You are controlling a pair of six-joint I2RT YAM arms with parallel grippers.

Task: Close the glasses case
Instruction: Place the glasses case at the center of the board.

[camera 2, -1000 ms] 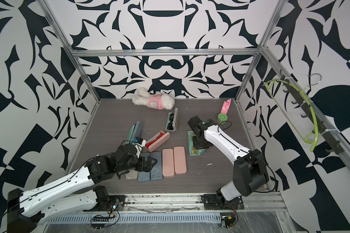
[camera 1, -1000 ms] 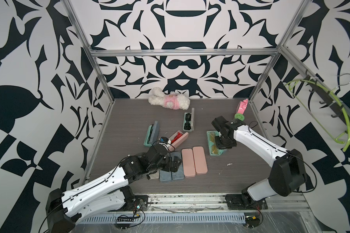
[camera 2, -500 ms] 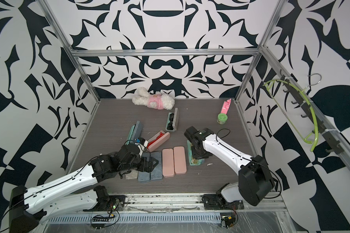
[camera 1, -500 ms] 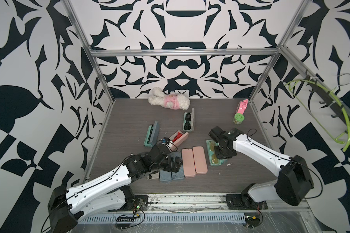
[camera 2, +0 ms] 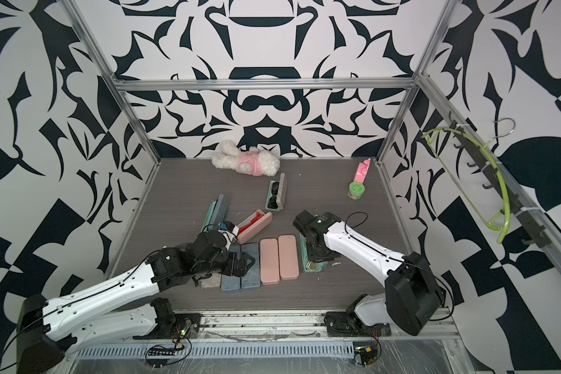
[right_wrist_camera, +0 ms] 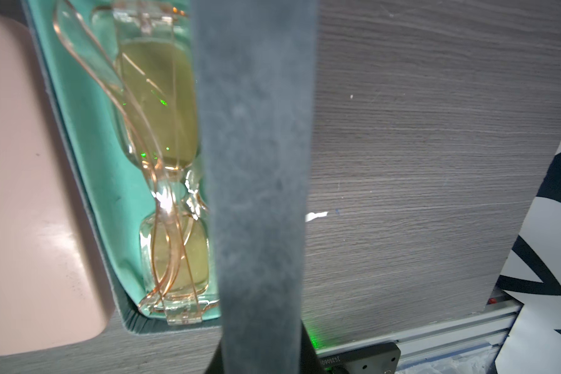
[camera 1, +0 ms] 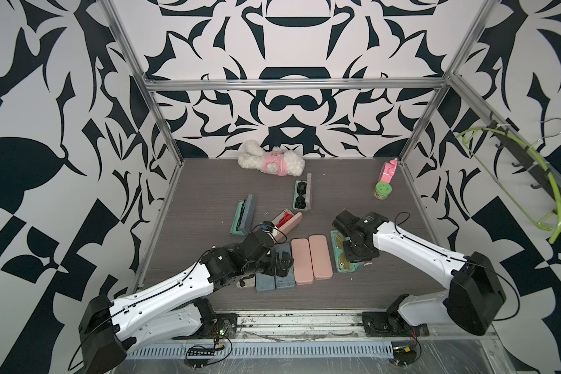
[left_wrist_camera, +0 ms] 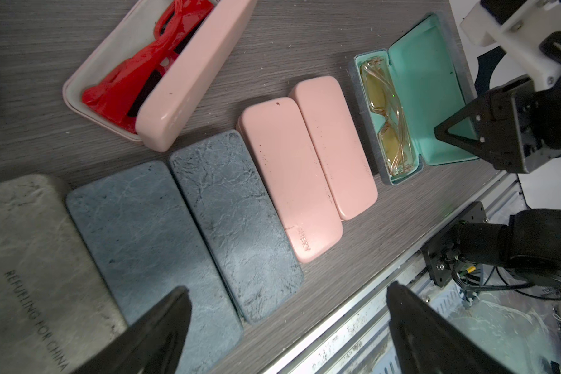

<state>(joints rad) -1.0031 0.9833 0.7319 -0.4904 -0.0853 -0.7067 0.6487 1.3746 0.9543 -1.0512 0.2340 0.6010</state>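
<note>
Clutter fills the near half of the surface point(camera 1: 208, 200). Two closed pink cases point(left_wrist_camera: 334, 145) lie just beside the glasses case point(left_wrist_camera: 429, 84) on its left. Two grey-blue cases point(left_wrist_camera: 234, 220) come next in the row, and an open pink case point(left_wrist_camera: 191, 74) holding red glasses sits further back.

Your glasses case is at the right end of that row. Its long axis runs front to back and its mouth faces up, with yellow-lensed glasses point(left_wrist_camera: 374, 90) in the base. The lid point(right_wrist_camera: 256, 162) is raised on the side away from the pink cases.

Your right hand point(left_wrist_camera: 444, 131) is closed on the raised lid, gripping its edge between the fingers. Your left hand point(left_wrist_camera: 287, 289) hangs spread wide and empty over the grey-blue cases.
</note>
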